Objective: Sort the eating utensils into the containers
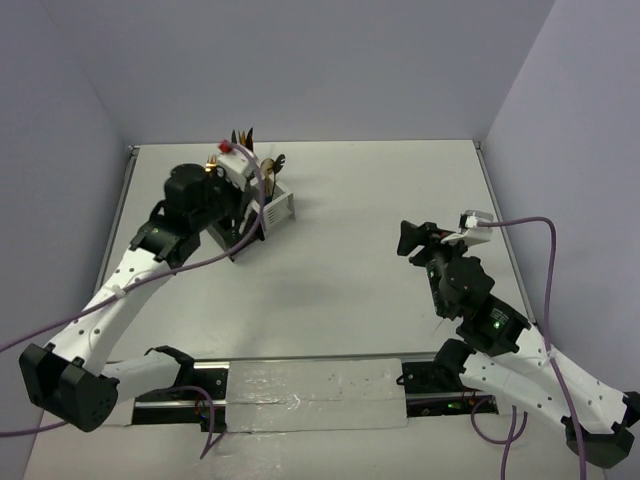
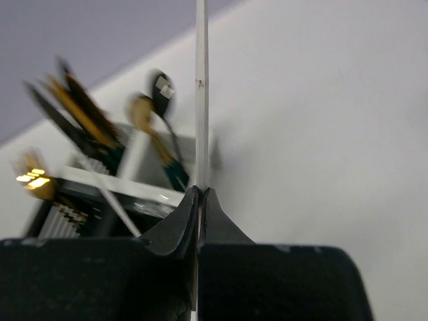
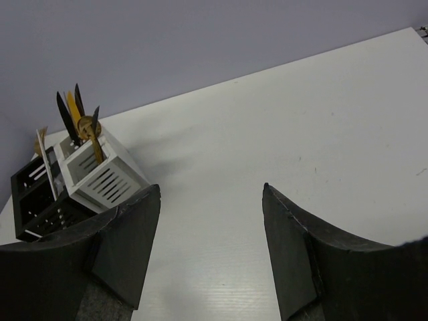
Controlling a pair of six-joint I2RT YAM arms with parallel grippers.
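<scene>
Holding the pale chopstick (image 2: 200, 100) clamped in your left pincer (image 2: 200, 199) beside the black caddy (image 3: 33, 197), centre it over that opening before letting go; your right pincer (image 3: 211, 188) stands apart, well away.

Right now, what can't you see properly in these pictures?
- Top view: the left arm covers most of the black caddy.
- Left wrist view: the utensils are blurred; the chopstick in the left gripper is cut off by the top edge.
- Right wrist view: utensil heads too small to count.
</scene>
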